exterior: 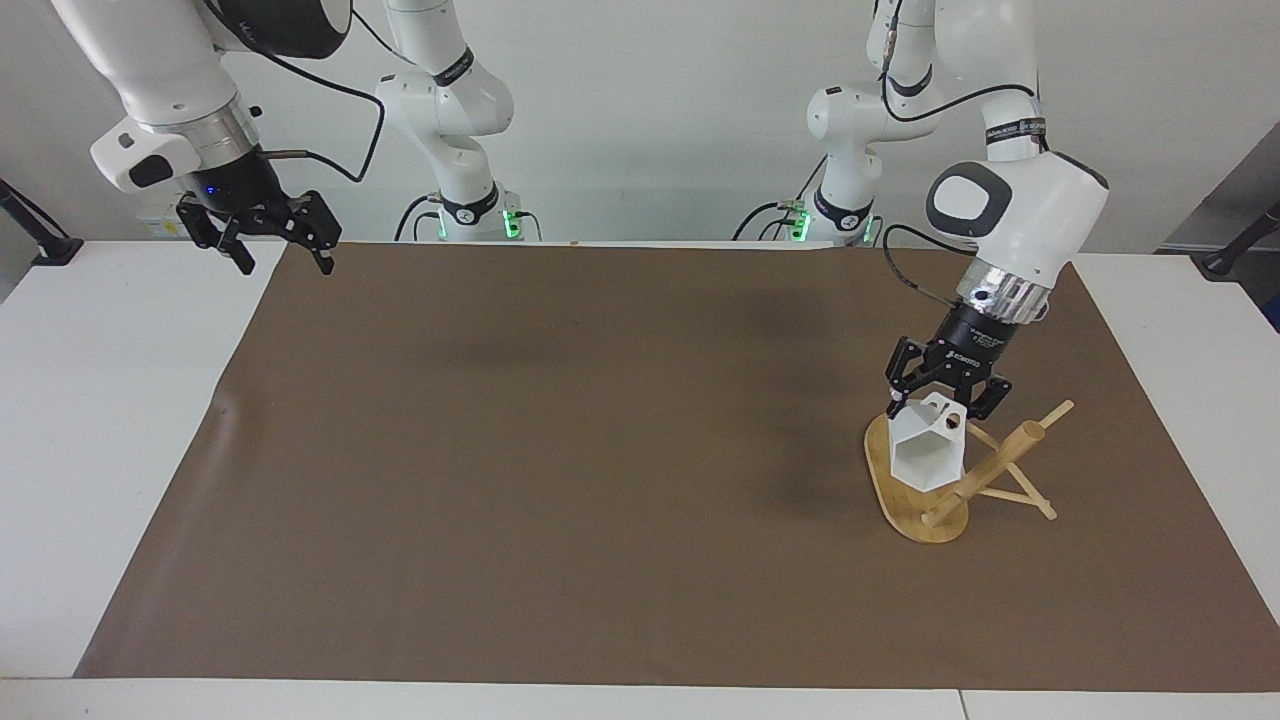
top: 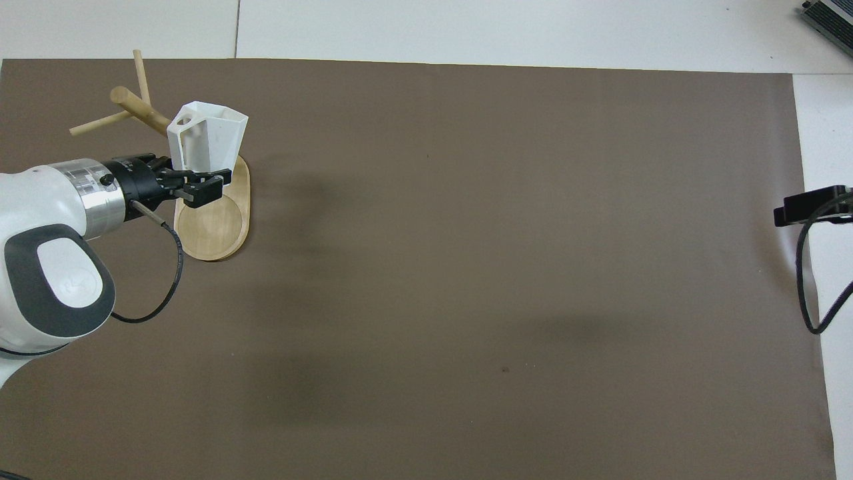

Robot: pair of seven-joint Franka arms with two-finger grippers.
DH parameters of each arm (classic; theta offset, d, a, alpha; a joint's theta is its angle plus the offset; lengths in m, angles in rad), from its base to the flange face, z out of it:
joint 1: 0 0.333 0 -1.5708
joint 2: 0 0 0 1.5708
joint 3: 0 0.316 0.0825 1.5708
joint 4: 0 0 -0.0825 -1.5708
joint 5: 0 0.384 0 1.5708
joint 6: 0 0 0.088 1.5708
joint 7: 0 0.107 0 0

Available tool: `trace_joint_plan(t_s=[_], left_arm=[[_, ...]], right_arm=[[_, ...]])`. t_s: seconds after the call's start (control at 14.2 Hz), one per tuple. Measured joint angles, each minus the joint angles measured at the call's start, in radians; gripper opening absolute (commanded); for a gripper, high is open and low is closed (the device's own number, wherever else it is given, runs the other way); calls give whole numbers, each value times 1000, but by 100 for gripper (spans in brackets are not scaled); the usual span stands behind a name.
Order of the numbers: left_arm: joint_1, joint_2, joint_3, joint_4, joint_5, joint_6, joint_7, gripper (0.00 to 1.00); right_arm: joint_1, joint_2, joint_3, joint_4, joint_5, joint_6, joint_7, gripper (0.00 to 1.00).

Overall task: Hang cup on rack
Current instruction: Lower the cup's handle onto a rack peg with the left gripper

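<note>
The white faceted cup [exterior: 925, 455] is held tilted over the rack's oval base [exterior: 905, 505], mouth turned away from the robots, close beside the slanting bamboo post [exterior: 1000, 465] and its thin pegs. My left gripper [exterior: 940, 403] is shut on the cup's handle end from above. In the overhead view the cup [top: 210, 137] sits over the base's [top: 213, 233] farther end, with the left gripper [top: 203, 187] at its nearer side and the post [top: 136, 107] beside it. My right gripper [exterior: 275, 240] is open and empty, waiting above the right arm's end of the table; only its edge shows in the overhead view [top: 810, 207].
A brown mat [exterior: 600, 450] covers most of the white table [exterior: 110, 400]. The bases of my two arms [exterior: 450, 110] stand at the back edge. A black cable [top: 806, 280] hangs at the right arm's end.
</note>
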State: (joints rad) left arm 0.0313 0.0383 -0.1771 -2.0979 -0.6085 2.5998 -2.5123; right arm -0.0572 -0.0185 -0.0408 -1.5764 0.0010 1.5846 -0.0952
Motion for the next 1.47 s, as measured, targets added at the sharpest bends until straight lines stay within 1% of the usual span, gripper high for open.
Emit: trace_joint_plan(t_s=[0.35,1.47], left_arm=[[3,18,8,15,0,8,-14,0],[25,30,13,8,1,15,-42,0]], right_arm=[[0,0,0,0,0,0,0,100],[0,0,0,-1,0,0,0,100]])
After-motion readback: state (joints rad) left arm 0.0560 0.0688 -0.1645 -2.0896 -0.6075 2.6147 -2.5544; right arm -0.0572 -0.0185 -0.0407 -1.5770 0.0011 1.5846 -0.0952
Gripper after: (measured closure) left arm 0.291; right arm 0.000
